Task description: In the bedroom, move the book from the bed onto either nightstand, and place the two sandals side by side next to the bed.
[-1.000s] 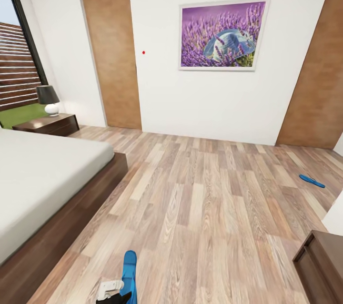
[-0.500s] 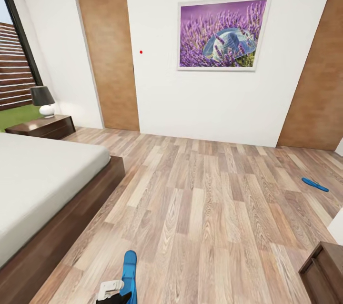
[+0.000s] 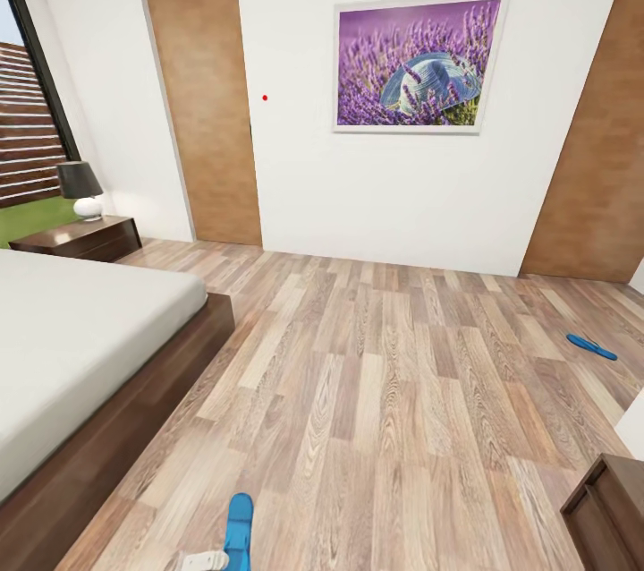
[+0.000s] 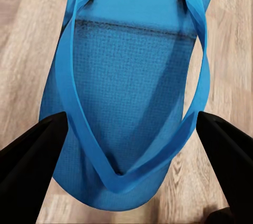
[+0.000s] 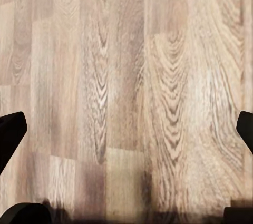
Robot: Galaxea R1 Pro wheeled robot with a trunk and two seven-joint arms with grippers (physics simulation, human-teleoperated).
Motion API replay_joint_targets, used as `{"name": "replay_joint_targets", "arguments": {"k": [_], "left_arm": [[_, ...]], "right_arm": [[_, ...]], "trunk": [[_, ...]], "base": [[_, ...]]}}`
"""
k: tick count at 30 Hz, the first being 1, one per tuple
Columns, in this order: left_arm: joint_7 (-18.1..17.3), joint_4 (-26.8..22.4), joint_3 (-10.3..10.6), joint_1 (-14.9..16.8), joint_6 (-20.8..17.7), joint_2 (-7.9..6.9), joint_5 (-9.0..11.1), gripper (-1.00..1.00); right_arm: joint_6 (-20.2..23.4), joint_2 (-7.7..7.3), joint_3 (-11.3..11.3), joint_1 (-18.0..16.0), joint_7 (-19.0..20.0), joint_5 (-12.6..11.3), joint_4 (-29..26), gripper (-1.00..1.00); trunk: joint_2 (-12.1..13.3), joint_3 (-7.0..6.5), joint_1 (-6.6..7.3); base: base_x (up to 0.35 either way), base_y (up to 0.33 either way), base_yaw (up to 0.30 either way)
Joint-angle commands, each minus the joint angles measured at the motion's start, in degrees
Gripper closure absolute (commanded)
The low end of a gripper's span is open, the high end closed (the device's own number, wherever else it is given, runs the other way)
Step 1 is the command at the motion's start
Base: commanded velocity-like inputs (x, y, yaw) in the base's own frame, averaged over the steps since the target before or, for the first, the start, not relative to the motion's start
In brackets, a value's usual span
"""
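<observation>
One bright blue sandal [image 3: 238,524] sticks forward from my left gripper [image 3: 215,560] at the head view's bottom edge, just off the foot corner of the bed [image 3: 80,356]. In the left wrist view this sandal [image 4: 132,92] lies strap-up between the two black fingers [image 4: 31,155], which press its sides above the plank floor. The second sandal [image 3: 590,346] lies flat on the floor far to the right. A dark-brown nightstand [image 3: 79,238] stands beyond the bed by the window. My right gripper [image 5: 126,129] hangs open over bare floor. The book is out of view.
A lamp [image 3: 80,189] stands on the nightstand. A dark wooden cabinet [image 3: 610,507] juts in at the bottom right, with a white edge above it. Two wooden doors [image 3: 206,106] and a lavender picture [image 3: 416,65] line the far wall. Wide plank floor [image 3: 385,392] lies between bed and cabinet.
The whole view shifted slightly a second ago as the camera moved. Since then the left gripper and its sandal have sunk lower in the head view.
</observation>
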State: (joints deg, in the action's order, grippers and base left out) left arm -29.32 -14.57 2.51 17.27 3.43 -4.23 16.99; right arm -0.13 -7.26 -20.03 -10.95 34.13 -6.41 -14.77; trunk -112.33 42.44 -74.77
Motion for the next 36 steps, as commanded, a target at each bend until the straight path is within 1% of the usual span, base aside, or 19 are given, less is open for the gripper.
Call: {"name": "replay_joint_targets", "arguments": {"k": [1, 6, 11, 16, 30, 36], "left_arm": [[-0.1, 0.4, 0.3, 0.0, 1.0, -0.01, 0.3, 1.0], [-0.1, 0.9, 0.3, 0.0, 2.2, 0.01, 0.3, 1.0], [-0.1, 1.0, 0.4, 0.0, 2.3, 0.12, 0.4, 1.0], [-0.1, 1.1, 0.3, 0.0, 2.4, 0.64, 0.6, 1.0], [-0.1, 1.1, 0.1, 0.0, 2.4, 0.72, 0.7, 1.0], [-0.1, 1.1, 0.2, 0.0, 2.4, 0.72, 0.7, 1.0]], "right_arm": [[-0.1, -0.03, 0.1, 0.0, 0.3, -0.5, 0.1, -1.0], [-0.4, -0.11, 0.2, 0.0, 0.4, -0.7, 0.2, -1.0], [-0.4, -0.24, 0.1, 0.0, 0.3, -0.8, 0.2, -1.0], [-0.4, -0.46, 0.1, 0.0, 0.4, -0.9, 0.2, -1.0], [-0.5, -0.3, 0.1, 0.0, 0.1, -0.9, 0.2, -1.0], [-0.5, -0.3, 0.1, 0.0, 0.1, -0.9, 0.2, -1.0]], "trunk": [[0.0, 0.05, 0.01], [0.0, 0.05, 0.01], [0.0, 0.05, 0.01], [0.0, 0.05, 0.01], [0.0, 0.05, 0.01], [0.0, 0.05, 0.01]], "base": [[0.0, 0.0, 0.0], [0.0, 0.0, 0.0], [0.0, 0.0, -0.063], [0.0, 0.0, -0.245], [0.0, 0.0, -0.297], [0.0, 0.0, -0.103]]}}
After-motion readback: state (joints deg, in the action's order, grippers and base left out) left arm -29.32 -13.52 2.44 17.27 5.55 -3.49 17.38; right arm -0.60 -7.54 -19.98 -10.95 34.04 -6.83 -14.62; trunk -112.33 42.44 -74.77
